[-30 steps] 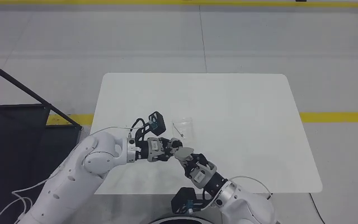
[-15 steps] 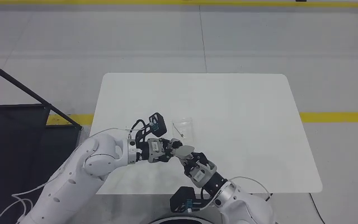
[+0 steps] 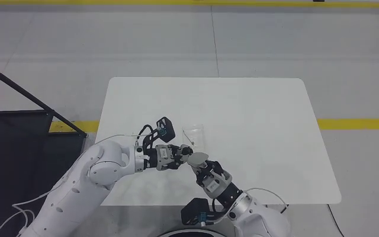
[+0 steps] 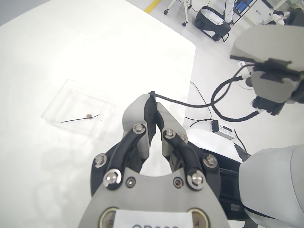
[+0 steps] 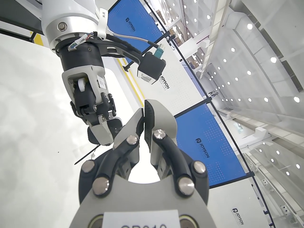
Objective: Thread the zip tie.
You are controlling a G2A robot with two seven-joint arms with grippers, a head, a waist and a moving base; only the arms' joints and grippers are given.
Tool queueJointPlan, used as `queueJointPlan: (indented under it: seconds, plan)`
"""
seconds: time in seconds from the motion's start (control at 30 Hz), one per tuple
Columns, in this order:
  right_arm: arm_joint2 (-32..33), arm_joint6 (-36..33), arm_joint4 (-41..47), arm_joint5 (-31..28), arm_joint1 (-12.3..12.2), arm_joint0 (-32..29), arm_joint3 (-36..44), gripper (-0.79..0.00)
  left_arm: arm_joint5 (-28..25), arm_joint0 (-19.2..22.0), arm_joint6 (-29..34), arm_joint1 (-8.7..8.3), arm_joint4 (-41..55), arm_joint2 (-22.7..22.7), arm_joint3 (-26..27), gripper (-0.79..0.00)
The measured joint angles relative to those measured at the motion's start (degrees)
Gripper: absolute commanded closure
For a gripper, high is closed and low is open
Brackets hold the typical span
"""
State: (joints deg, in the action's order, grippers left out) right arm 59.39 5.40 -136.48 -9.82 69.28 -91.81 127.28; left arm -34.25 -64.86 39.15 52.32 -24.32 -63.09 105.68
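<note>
Zip tie [image 4: 175,101]: black. Its head is pinched at the very tips of my left end effector [image 4: 151,105], which is clenched on it. The strap runs out sideways from those tips to the right end effector's fingers.

Right end effector [image 5: 144,112]: pads pressed together. I cannot tell whether anything sits between them. Its tips are close beside the left's, and the two point toward each other.

Clear tray [image 4: 71,96]: lies flat on the bench [image 4: 95,36], beyond the left end effector and apart from it. Inside lies a thin black strip [image 4: 76,119] with a small brown bit on it.
</note>
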Motion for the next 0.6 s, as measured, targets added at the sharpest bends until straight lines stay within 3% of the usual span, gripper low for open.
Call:
queueJointPlan:
  seconds: [0.6]
  plan:
    - [-0.09, 1.17, -0.58, 4.70, -0.01, -1.17, 0.08, 0.000, -0.06, 0.49, 1.36, 0.23, 0.13, 0.53, -0.26, 0.000]
